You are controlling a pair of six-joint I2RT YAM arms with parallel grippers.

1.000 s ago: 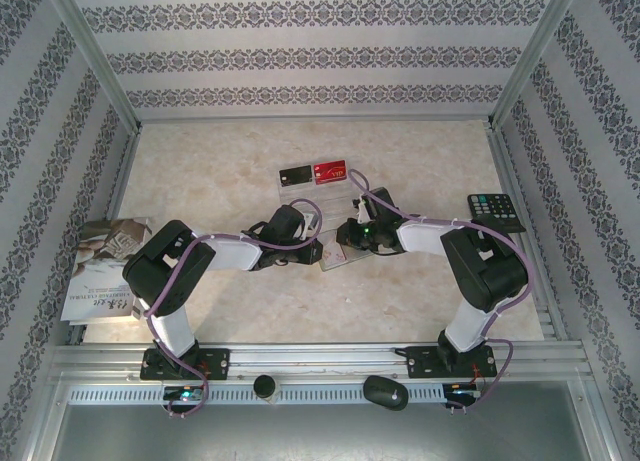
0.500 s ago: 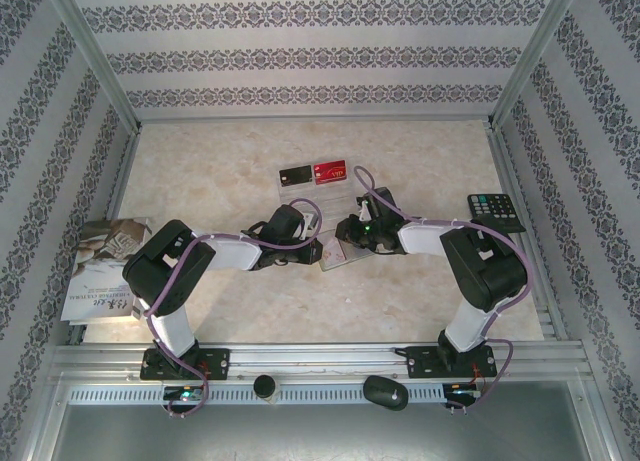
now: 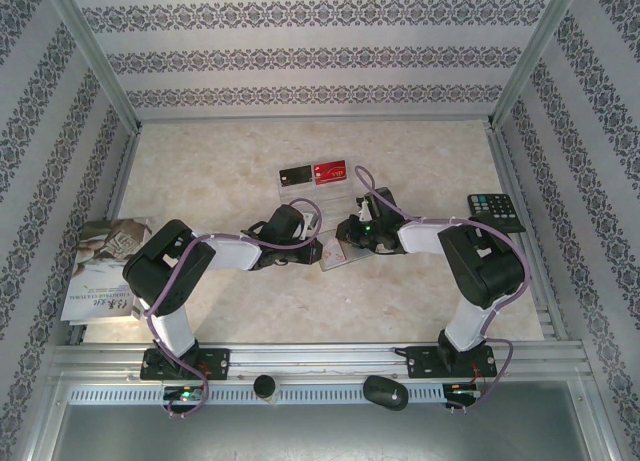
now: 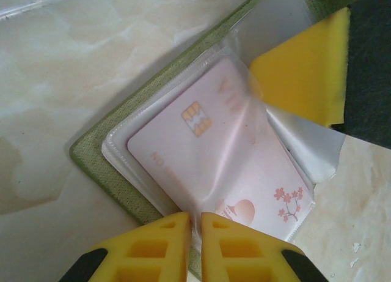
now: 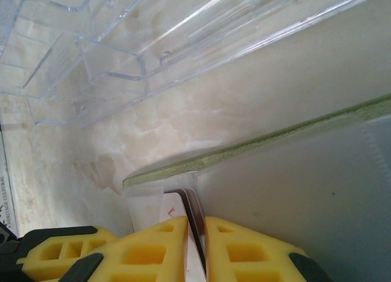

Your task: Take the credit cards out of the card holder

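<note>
The olive-green card holder (image 3: 335,259) lies open on the table between both grippers. Its green rim (image 4: 98,166) frames a clear sleeve holding a pale pink credit card (image 4: 201,147) with a gold chip. My left gripper (image 4: 195,218) is shut on the sleeve's near edge, and sits left of the holder (image 3: 308,249). My right gripper (image 5: 197,224) is shut on the edge of a card (image 5: 176,204) poking from the sleeve, under the green rim (image 5: 244,150). One right finger (image 4: 299,68) shows across the holder. A black card (image 3: 294,175) and a red card (image 3: 330,171) lie farther back.
A clear plastic tray (image 5: 122,62) stands just behind the holder, under the two loose cards. A black calculator (image 3: 495,211) lies at the right edge. A printed booklet (image 3: 100,266) lies at the left. Patterned walls close in three sides.
The right arm has shifted very slightly and its jaws have tightened a little on the card. The left arm and the holder have stayed put.
</note>
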